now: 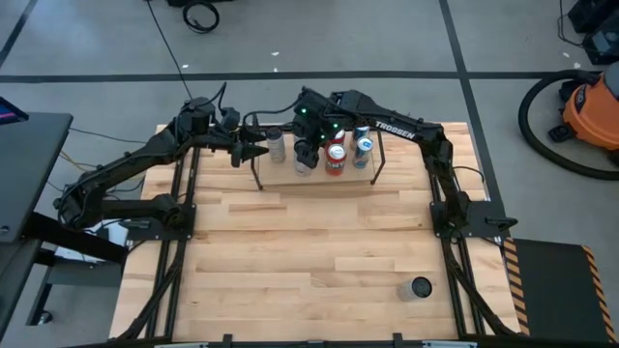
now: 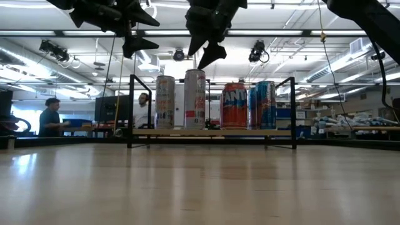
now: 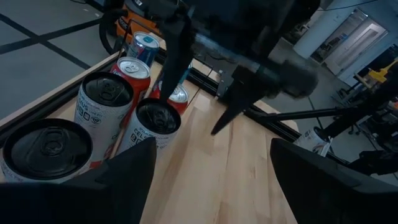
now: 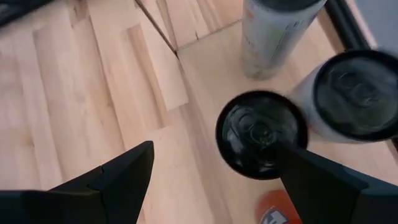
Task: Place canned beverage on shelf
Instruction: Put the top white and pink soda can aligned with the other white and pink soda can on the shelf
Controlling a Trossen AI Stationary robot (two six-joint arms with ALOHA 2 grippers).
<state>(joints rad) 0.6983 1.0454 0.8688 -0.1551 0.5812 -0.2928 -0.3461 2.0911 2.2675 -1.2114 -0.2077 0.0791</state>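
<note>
A: Status? Where's the can?

B: Seven cans on the shelf (image 1: 319, 180) at the table's far edge. One loose can (image 1: 420, 288) stands upright near the front right, well apart from both arms.

A: Grippers?

B: Right gripper (image 1: 308, 155) hovers over the shelf cans, fingers wide, holding nothing. Left gripper (image 1: 253, 152) sits just beside the shelf's left end, fingers partly open, empty.

A: Handling?

B: Likely a stiff thin wall that dents if squeezed; smooth, slippery side. If full, some weight. I'd grip mid-body from the side, keep it upright.
</note>
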